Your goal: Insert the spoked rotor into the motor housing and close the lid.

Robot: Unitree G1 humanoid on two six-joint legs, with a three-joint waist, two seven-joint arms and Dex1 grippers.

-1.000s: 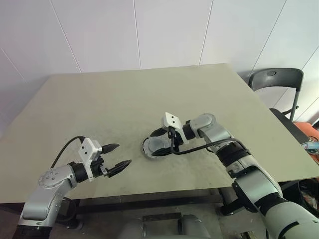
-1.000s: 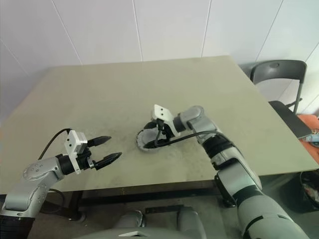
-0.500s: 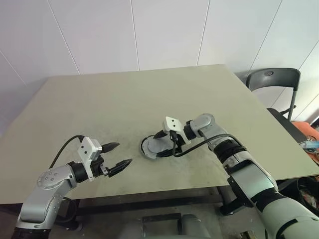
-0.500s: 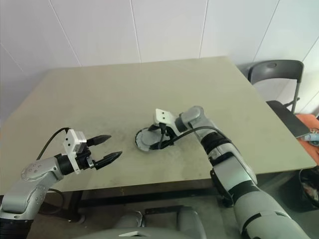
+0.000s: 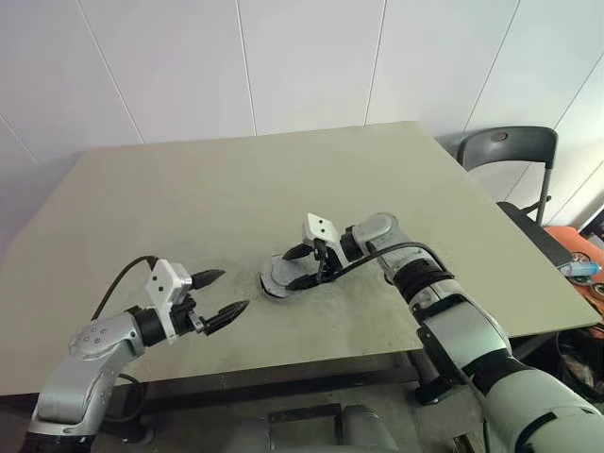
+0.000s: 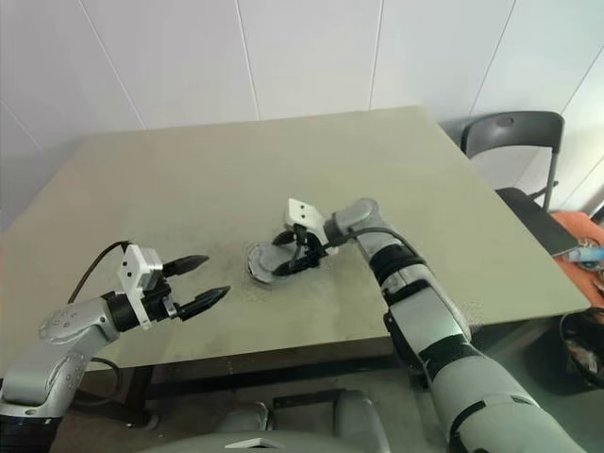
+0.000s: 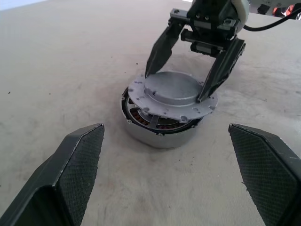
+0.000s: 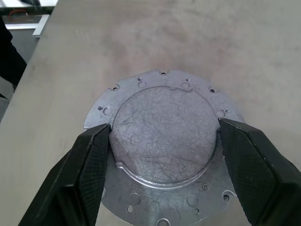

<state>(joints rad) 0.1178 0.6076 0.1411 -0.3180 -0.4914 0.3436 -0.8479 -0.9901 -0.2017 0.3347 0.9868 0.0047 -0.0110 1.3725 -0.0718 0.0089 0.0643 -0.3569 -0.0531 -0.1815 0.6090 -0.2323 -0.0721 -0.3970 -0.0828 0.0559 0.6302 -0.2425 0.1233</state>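
1. Right end effector [image 7: 181, 82] has narrowed, black fingers now pinching the grey metal flanged lid's [image 7: 172, 92] raised centre.
2. Lid sits tilted atop the round copper-wound motor housing [image 7: 155, 127] on the beige table [image 5: 189, 198].
3. Left end effector [image 5: 217, 295] hovers, fingers spread, nearby.

Head stereo pair: mounted high, facing forward and down over the desk [image 5: 189, 179], taking in both arms from a distance. Left wrist camera: low over the desk, looking nearly level at the motor housing [image 7: 160, 132] from near. Right wrist camera: close above, looking down on the lid [image 8: 164, 141]. All views share that assembly.
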